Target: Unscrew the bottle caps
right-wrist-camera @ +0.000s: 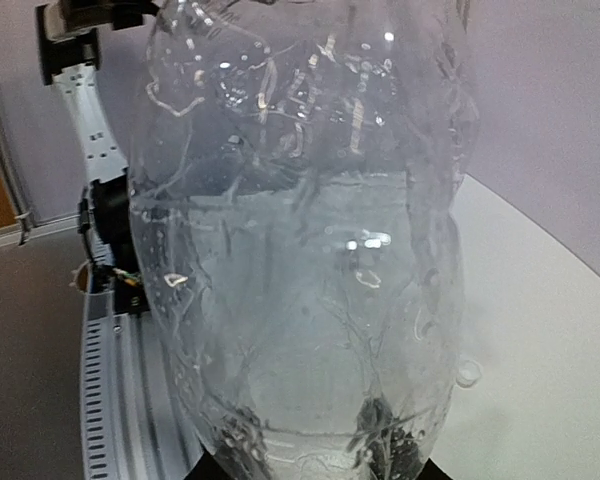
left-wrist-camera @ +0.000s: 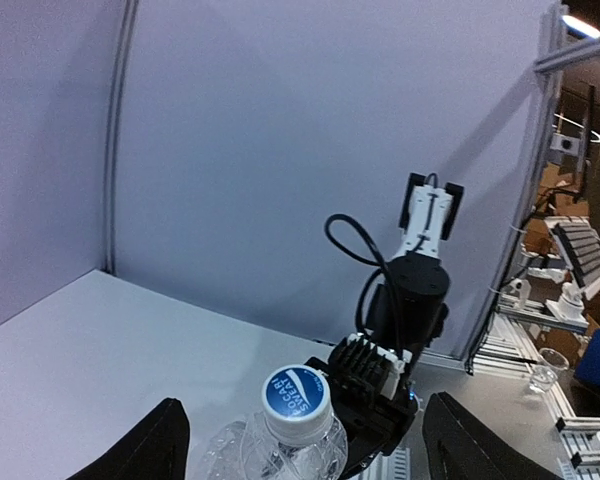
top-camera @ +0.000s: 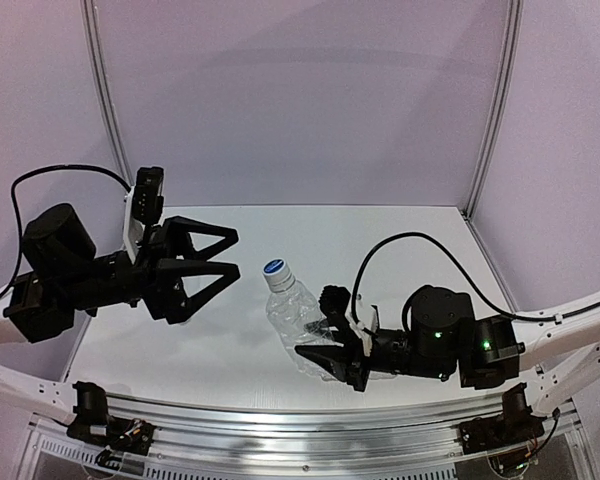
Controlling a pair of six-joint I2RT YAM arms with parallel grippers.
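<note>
Top external view: shows one bottle (top-camera: 298, 315) over the bench (top-camera: 180, 350), leaning with its neck toward the left arm, clamped low on the crinkled body by the right claw (top-camera: 332, 352). Closed firmly on the plastic, probably to brace it against twisting. Cannot tell whether its base rests on the bench. Leaves the blue-topped cap (top-camera: 277, 270) on the neck, exposed all round. Places the left claw (top-camera: 236, 252) just beside that cap, spread wide, holding nothing and touching nothing. Looks lined up to close on the cap.
</note>
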